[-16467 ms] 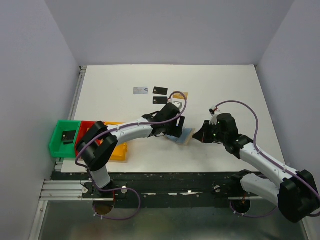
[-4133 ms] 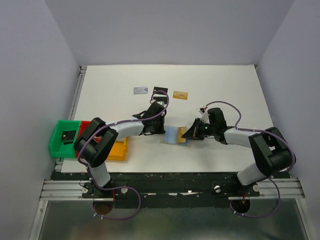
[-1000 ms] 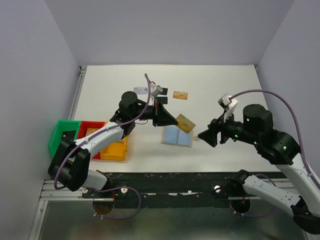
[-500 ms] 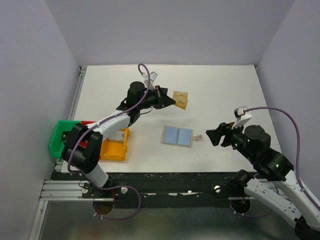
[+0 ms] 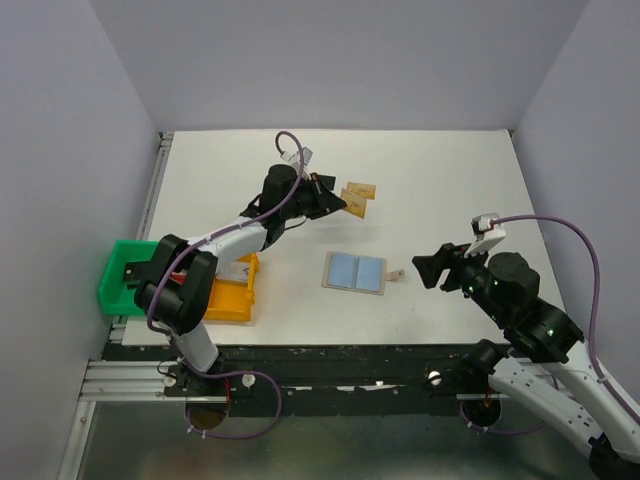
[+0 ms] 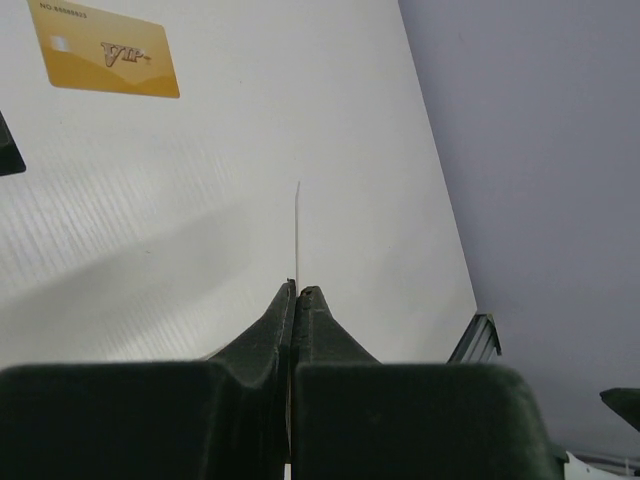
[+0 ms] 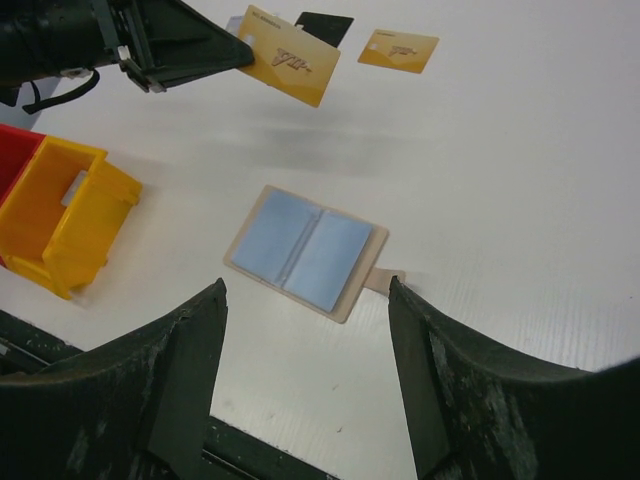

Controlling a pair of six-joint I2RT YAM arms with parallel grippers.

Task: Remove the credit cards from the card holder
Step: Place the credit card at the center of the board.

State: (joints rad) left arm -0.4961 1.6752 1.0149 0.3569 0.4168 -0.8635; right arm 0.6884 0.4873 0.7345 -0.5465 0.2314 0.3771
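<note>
Grip first: we see the left gripper (image 6: 297,290) with its two dark fingers (image 6: 255,335) pressed together on a thin orange-gold plastic credit card (image 6: 297,230), which shows edge-on in the left wrist view as a fine upright line rising from between the tips. From the right wrist view the same card (image 7: 287,57) shows its printed face, pinched by one short end and held off the white table (image 5: 450,180), its shadow lying on the surface below it. In the top view the left gripper (image 5: 338,205) is at the far middle of the table, the held card (image 5: 355,209) jutting out to the right of its tips.

A second orange-gold card (image 5: 362,190) lies flat on the table just past the held one, and we cannot tell from above whether they touch; the left wrist view shows it (image 6: 104,48) lying apart, ahead and to the left. A black card (image 7: 322,27) lies flat behind the held card.

The right gripper (image 5: 428,270) has its fingers (image 7: 190,370) spread wide and holds nothing. It hangs above the table to the right of the flat rectangular folding card holder (image 5: 355,271). That holder (image 7: 307,250) lies open near the table's middle, two light-blue inner panels up, tan border around them, a small tan tab (image 7: 385,280) sticking out on its right.

At the left edge stand a yellow plastic bin (image 7: 60,215), a red plastic bin (image 7: 12,160) and a green plastic bin (image 5: 120,285).
</note>
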